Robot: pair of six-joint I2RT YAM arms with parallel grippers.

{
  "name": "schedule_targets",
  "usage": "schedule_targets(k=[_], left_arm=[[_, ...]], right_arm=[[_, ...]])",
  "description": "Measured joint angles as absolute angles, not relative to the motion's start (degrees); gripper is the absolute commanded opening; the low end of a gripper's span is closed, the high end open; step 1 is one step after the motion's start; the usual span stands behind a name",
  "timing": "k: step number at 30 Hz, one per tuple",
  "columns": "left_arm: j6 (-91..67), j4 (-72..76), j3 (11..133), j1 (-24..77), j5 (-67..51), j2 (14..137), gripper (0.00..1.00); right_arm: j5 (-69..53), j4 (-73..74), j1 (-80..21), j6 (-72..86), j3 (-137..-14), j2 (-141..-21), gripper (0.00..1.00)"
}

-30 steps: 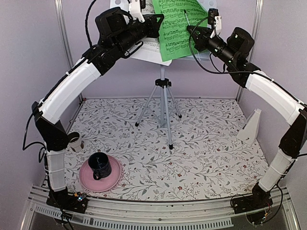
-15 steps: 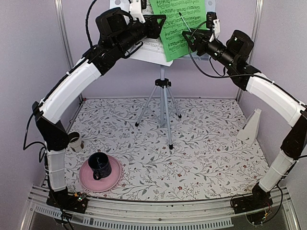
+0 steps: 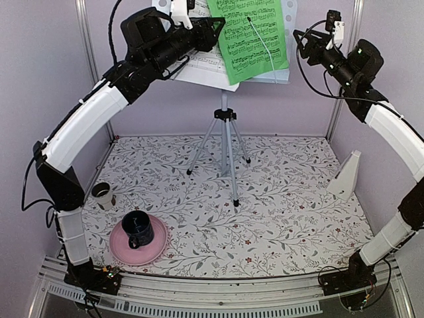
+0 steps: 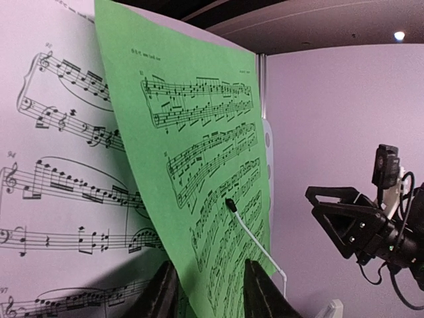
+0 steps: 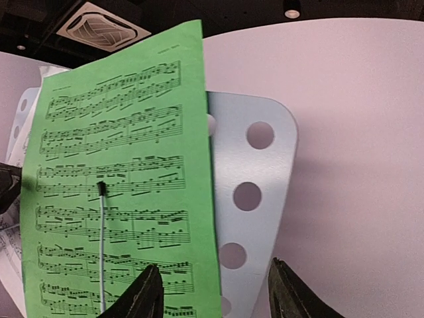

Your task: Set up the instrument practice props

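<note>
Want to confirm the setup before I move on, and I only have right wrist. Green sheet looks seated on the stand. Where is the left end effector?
Observer: The left end effector is open. The lower part of the green sheet shows between its fingers, with the white sheet behind. I can't tell if it's touching.
Operator: Is the metronome out?
Observer: Yes, the small white metronome stands on the table at the right, well apart from the tripod.
Operator: Is my end effector clear of the stand?
Observer: In the top view, the right end effector is open and sits right of the music stand, with a visible gap between them.
</note>
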State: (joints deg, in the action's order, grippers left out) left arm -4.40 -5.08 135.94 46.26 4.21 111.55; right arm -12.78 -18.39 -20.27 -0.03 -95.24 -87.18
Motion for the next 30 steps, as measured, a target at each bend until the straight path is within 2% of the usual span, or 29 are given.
schedule_targets(k=[5,8,12,20,30], left_arm=[[-4.1,-5.0,135.2,46.3,3.9,111.1,0.39],[-2.7,-4.7,132.0,47.0,4.9,109.7,0.48],[0.4,-3.4,126.0,49.4,9.3,106.8,0.52],[4.7,5.0,109.4,54.8,18.4,96.6,0.53],[1.3,9.2,100.2,55.0,20.7,91.3,0.53]], right_arm=[[-15.4,-18.0,-15.8,4.1,-95.3,-88.2,0.49],[-17.3,-17.6,-15.6,5.7,-95.3,-88.9,0.48],[-19.1,-17.1,-15.7,6.9,-95.1,-89.1,0.47],[-20.2,-17.0,-15.0,8.7,-92.8,-89.1,0.44],[-24.8,-16.8,-11.1,13.8,-92.0,-89.2,0.35]])
